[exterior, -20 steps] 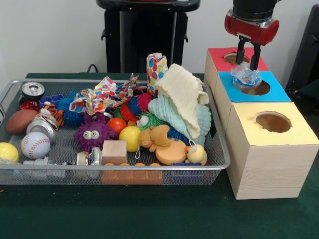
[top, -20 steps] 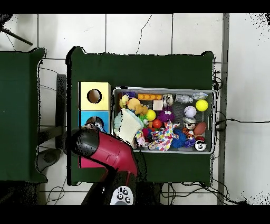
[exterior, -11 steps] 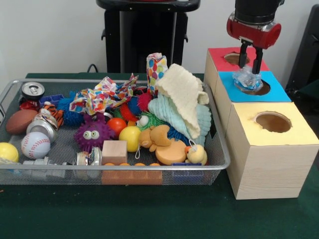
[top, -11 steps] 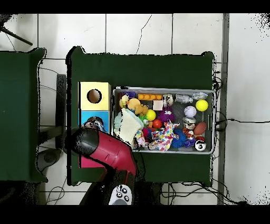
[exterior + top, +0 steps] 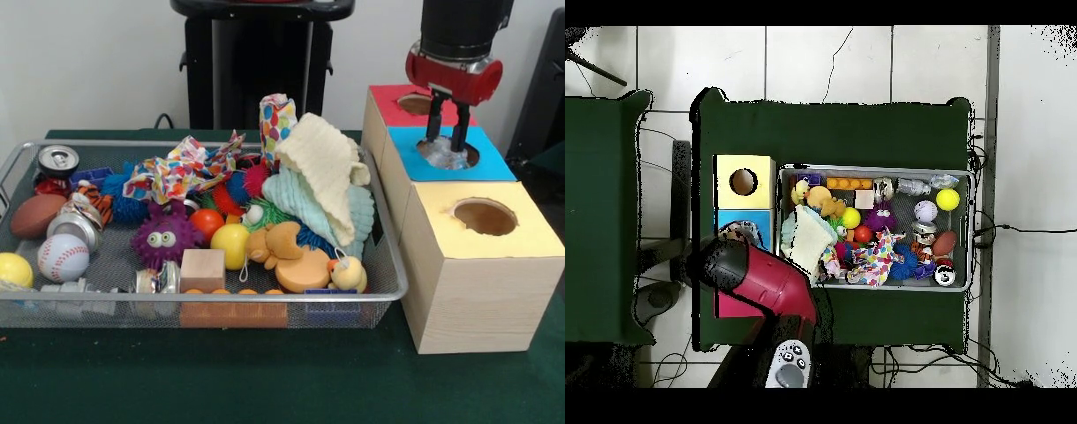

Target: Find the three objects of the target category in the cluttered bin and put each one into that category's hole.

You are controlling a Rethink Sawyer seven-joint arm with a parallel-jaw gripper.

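Observation:
My gripper (image 5: 447, 144) hangs over the blue box (image 5: 490, 163), the middle one of three boxes right of the bin. Its fingers (image 5: 434, 124) are shut on a crumpled clear plastic piece (image 5: 444, 158), which sits low in the blue box's round hole. In the overhead view the red arm (image 5: 760, 280) hides the gripper, and only a bit of the plastic (image 5: 742, 233) shows at the blue box (image 5: 765, 220). A soda can (image 5: 57, 160), a crushed can (image 5: 73, 229) and a clear bottle (image 5: 71, 291) lie at the bin's left end.
The wire-mesh bin (image 5: 389, 291) is packed with balls, spiky toys, rubber ducks, a wooden block and cloths; a cream cloth (image 5: 328, 168) is heaped high by its right rim. The red box (image 5: 388, 95) stands behind the blue one and the yellow box (image 5: 481, 216) in front.
The gripper has come down and shifted slightly right with the plastic piece. The piece, earlier above the blue box's top, now sits sunk in the hole.

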